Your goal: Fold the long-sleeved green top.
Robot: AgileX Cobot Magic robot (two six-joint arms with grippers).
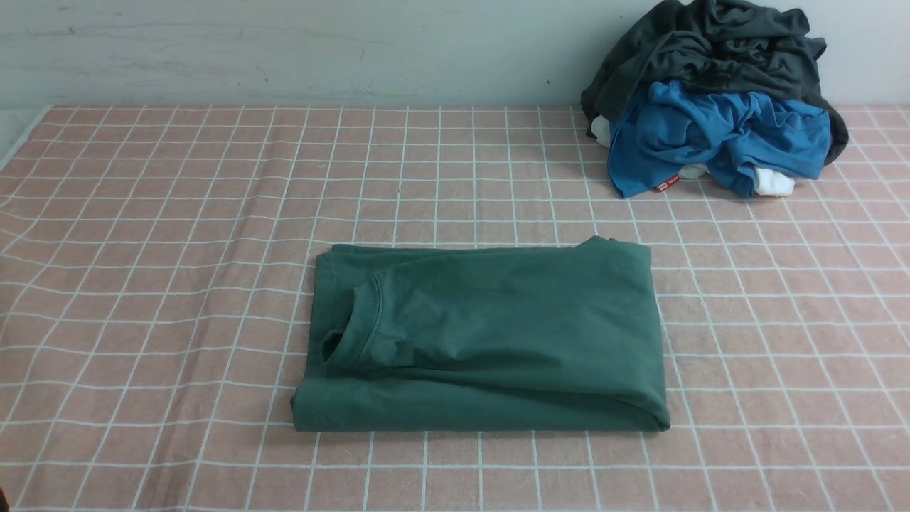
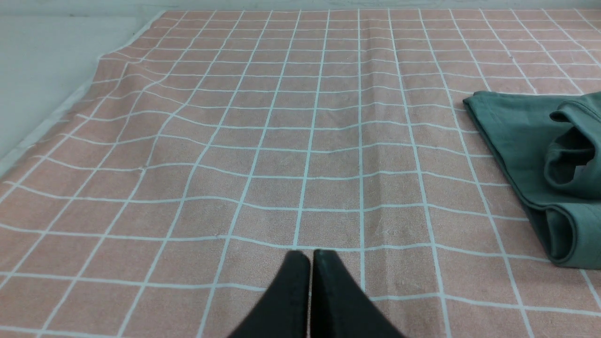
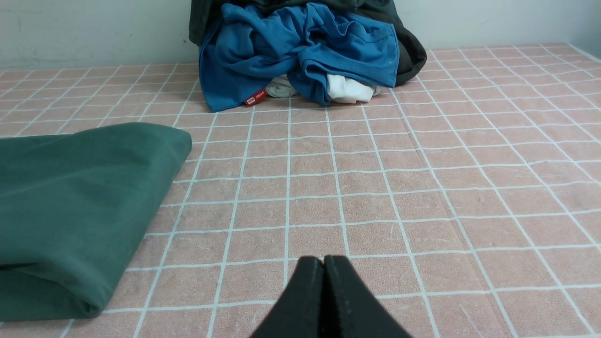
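The green long-sleeved top (image 1: 490, 341) lies folded into a neat rectangle at the middle of the pink checked cloth, its ribbed collar toward the left. Its collar end shows in the left wrist view (image 2: 540, 173) and its other end in the right wrist view (image 3: 70, 211). My left gripper (image 2: 311, 256) is shut and empty, above bare cloth to the left of the top. My right gripper (image 3: 324, 260) is shut and empty, above bare cloth to the right of the top. Neither gripper shows in the front view.
A heap of clothes stands at the back right against the wall: a dark grey garment (image 1: 711, 50) over a bright blue garment (image 1: 718, 131) with a red tag (image 1: 666, 183), and white cloth under them. The cloth's left edge (image 2: 70, 101) meets a pale surface.
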